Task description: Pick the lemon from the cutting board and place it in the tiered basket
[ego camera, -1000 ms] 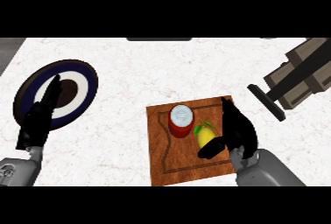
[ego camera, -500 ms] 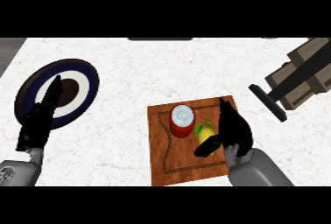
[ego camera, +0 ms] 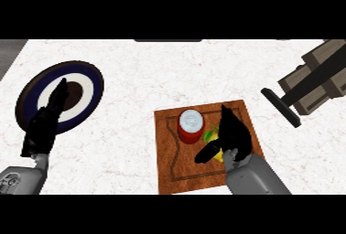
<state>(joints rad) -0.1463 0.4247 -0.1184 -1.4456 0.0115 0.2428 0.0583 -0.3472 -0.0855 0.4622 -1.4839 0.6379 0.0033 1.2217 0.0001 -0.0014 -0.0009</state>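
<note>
The lemon (ego camera: 213,137) is lying on the wooden cutting board (ego camera: 202,176), just beside a red can (ego camera: 191,126) with a pale lid, and most of it is being hidden by the right hand (ego camera: 228,137), whose fingers and thumb are being held open around it from the right and from below. It is not yet being gripped, and only slivers of yellow are showing. Trouble is judged most likely at the can: it is standing right against the lemon, so it could be knocked over or dragged along if the fingers are being closed too wide. The round fruit could also be squeezed out sideways and sent rolling across the white desk (ego camera: 148,82). The tiered basket (ego camera: 314,82) is standing well apart at the upper right, so a long carry is being faced. The left hand (ego camera: 44,130) is resting open over a dark blue plate (ego camera: 84,80).
</note>
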